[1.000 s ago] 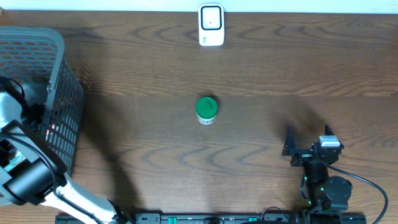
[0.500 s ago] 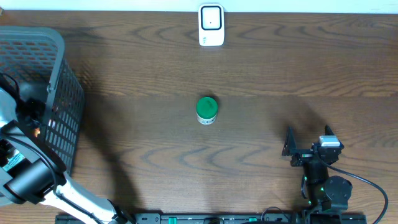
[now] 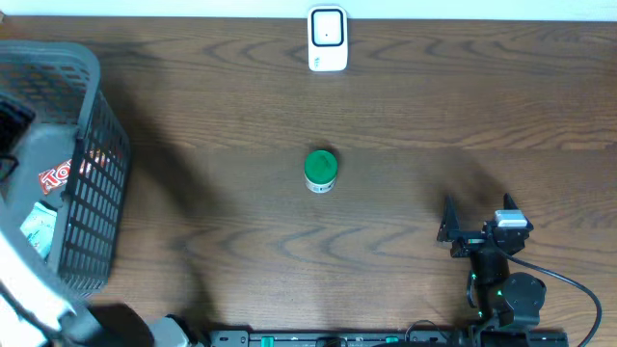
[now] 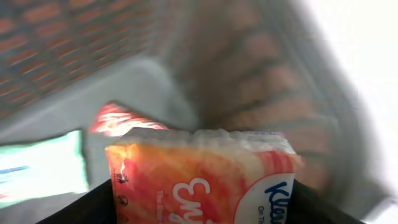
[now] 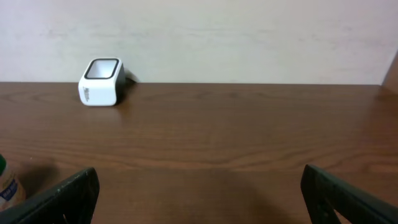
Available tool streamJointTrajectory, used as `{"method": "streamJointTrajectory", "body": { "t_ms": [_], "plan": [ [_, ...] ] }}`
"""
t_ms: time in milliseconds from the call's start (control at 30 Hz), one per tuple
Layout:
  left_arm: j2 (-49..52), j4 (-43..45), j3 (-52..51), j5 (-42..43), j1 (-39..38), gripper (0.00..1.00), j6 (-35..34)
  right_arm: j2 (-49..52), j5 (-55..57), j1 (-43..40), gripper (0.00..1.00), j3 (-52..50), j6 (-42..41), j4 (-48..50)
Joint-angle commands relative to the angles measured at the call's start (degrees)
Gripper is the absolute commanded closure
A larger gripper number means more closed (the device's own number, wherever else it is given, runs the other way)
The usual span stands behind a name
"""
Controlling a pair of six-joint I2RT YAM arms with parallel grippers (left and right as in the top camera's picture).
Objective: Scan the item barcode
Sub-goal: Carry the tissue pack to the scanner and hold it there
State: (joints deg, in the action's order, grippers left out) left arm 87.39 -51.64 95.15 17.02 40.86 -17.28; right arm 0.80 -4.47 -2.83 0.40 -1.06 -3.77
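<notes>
Tissue pack (image 4: 205,177) — gripped in the left claw (image 4: 202,202).

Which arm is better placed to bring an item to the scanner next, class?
Left, most likely. Its jaws grip the orange tissue pack at the basket, ready to carry to the scanner. The right arm's jaws stand open and empty.

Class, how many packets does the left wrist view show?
3: orange tissue pack in the left tool, red-and-white packet behind it, pale green packet at left. Others may be hidden.
</notes>
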Motion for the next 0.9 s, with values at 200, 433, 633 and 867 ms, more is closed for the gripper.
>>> {"method": "streamJointTrajectory", "body": {
  "t_ms": [200,433,633,867],
  "plan": [
    [-16.70,-0.76,1.09,22.40,-12.72,0.27,-4.70,-0.04,0.07,-0.09,0.01,-0.09,-0.81,-0.17],
    [-15.47,-0.96,0.63,12.63,-40.79,0.27,-7.48,-0.04,0.07,-0.09,0.01,-0.09,-0.81,-0.20],
    [-5.40,0.42,0.66,0.02,-65.00,0.27,-7.50,-0.04,0.07,-0.09,0.01,-0.09,-0.81,-0.17],
    [10.23,6.71,0.66,-4.66,-79.65,0.27,-7.96,-0.04,0.07,-0.09,0.01,-0.09,-0.81,-0.17]
  ]
}}
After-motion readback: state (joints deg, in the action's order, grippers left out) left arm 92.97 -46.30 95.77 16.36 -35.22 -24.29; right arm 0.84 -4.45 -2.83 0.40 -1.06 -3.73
